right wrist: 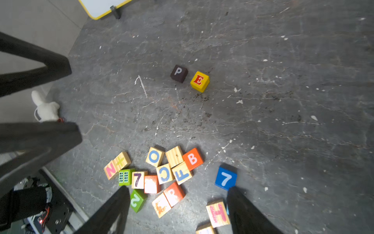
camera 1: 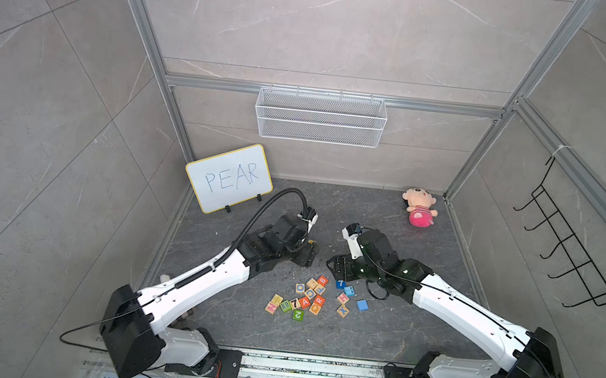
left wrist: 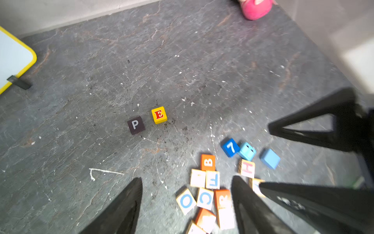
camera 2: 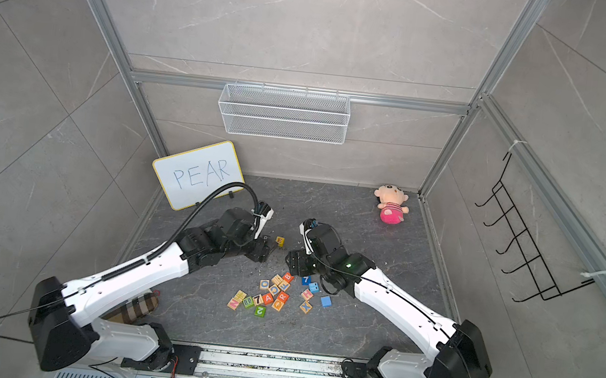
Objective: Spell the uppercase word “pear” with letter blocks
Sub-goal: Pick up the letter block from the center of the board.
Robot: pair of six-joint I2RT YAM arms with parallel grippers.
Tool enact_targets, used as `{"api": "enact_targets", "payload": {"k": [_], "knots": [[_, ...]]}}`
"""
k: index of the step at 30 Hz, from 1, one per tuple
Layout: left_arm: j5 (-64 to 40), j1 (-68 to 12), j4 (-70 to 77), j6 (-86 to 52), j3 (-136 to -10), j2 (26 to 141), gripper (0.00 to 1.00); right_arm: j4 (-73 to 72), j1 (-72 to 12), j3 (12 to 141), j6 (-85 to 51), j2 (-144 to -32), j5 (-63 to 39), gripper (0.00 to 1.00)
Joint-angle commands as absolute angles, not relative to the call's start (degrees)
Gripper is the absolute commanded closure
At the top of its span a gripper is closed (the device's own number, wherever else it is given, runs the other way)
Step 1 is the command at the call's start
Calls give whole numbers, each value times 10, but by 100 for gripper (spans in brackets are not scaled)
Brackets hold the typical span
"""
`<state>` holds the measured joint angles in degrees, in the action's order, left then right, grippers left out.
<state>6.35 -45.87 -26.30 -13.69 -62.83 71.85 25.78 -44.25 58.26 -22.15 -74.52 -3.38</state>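
Beyond the jumbled pile (right wrist: 154, 157), the black P block (left wrist: 136, 125) and yellow E block (left wrist: 159, 114) sit side by side, a slim gap between them. My left gripper (left wrist: 186, 179) and right gripper (right wrist: 177, 188) both hover with jaws apart, holding nothing. The orange-red A block (camera 1: 305, 302) and R block (camera 1: 319, 301) lie in the pile.

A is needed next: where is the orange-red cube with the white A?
In a top view, the orange-red A cube sits in the jumbled pile near the dark table's middle, flanked by the pale wooden 7 block and the orange-red R cube.
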Motion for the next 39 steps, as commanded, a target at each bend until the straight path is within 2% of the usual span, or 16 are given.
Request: {"api": "enact_targets", "payload": {"k": [1,5,8,15,17,20,25,28,39], "knots": [[31,-457,-285,-145,-612,664,25,326,-469,607,-189,-759,-57,25],[5,-457,-367,-219,-593,620,25,313,-492,593,-204,-772,-110,32],[-16,-457,-409,-289,-562,590,20,294,-508,583,-227,-801,-138,40],[-48,-463,-444,-414,-483,512,14,275,-547,600,-255,-884,-152,46],[-43,-475,-454,-436,-469,486,7,268,-554,601,-261,-904,-154,48],[-38,-519,-451,-461,-446,472,5,267,-560,610,-267,-935,-154,52],[6,-619,-421,-445,-440,511,3,273,-577,630,-275,-969,-138,53],[33,-650,-409,-429,-440,533,3,281,-578,639,-283,-984,-121,53],[68,-658,-354,-432,-386,478,3,309,-578,666,-295,-1027,-74,54]]}}
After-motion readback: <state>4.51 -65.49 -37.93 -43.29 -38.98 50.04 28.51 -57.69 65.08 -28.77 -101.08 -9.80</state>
